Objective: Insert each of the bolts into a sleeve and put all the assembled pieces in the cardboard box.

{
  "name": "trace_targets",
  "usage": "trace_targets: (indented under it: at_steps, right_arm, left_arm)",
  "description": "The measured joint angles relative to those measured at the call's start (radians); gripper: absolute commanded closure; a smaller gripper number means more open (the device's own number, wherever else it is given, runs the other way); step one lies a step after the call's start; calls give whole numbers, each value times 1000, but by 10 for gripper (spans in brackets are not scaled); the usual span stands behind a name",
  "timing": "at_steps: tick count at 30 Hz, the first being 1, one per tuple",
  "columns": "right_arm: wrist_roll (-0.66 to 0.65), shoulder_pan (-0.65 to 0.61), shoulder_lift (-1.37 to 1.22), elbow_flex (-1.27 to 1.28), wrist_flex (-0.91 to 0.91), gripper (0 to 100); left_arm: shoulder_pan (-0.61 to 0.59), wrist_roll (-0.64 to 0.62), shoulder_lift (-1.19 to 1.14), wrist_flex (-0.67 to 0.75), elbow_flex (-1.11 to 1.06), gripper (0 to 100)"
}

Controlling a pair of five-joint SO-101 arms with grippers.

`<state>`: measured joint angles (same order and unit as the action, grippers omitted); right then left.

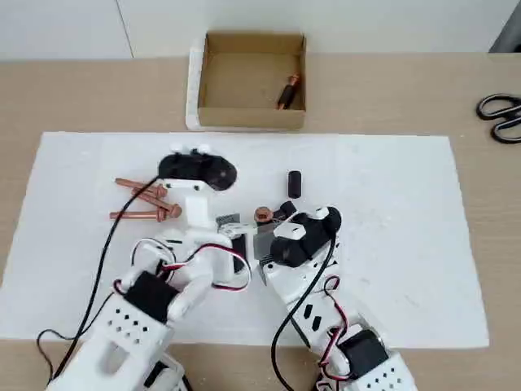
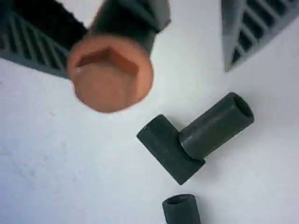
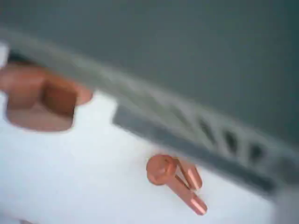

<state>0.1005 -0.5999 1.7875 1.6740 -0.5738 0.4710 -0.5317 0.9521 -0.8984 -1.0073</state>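
A copper bolt (image 1: 262, 214) sits in a black sleeve (image 2: 133, 16) mid-sheet, its hex head (image 2: 110, 74) facing the left wrist camera. My right gripper (image 1: 274, 226) appears shut on this sleeve, and the blurred bolt head (image 3: 42, 100) juts out beside its grey finger (image 3: 187, 70). My left gripper (image 2: 149, 65) is open, with its fingers (image 2: 32, 42) wide apart on either side of the piece. Two touching sleeves (image 2: 191, 137) and a third sleeve (image 1: 295, 183) lie on the sheet. Loose bolts (image 1: 146, 199) lie to the left. The cardboard box (image 1: 252, 120) holds one assembled piece (image 1: 288, 91).
A white sheet (image 1: 391, 244) covers the wooden table. Scissors (image 1: 501, 116) lie at the far right edge. Two of the loose bolts (image 3: 175, 179) show in the right wrist view. Both arms' cables trail toward the table's front edge.
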Motion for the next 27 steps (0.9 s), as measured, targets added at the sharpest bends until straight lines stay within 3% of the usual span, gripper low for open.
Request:
trace_targets:
  at_steps: [9, 15, 18, 23, 27]
  right_arm:
    - [0, 3, 0, 0, 0, 995]
    - [0, 55, 0, 0, -11, 995]
    - [0, 68, 0, -2, -87, 995]
    - [-8, 192, 0, -21, -186, 995]
    - [-74, 273, -2, -114, -186, 995]
  left_arm:
    - [-180, -3, 0, -137, 158, 699]
    - [-423, 3, 0, -275, 192, 699]
    - [-583, 109, 0, -334, 192, 701]
    - [-787, 434, 0, -404, 173, 701]
    - [-847, 477, 0, -422, 172, 701]
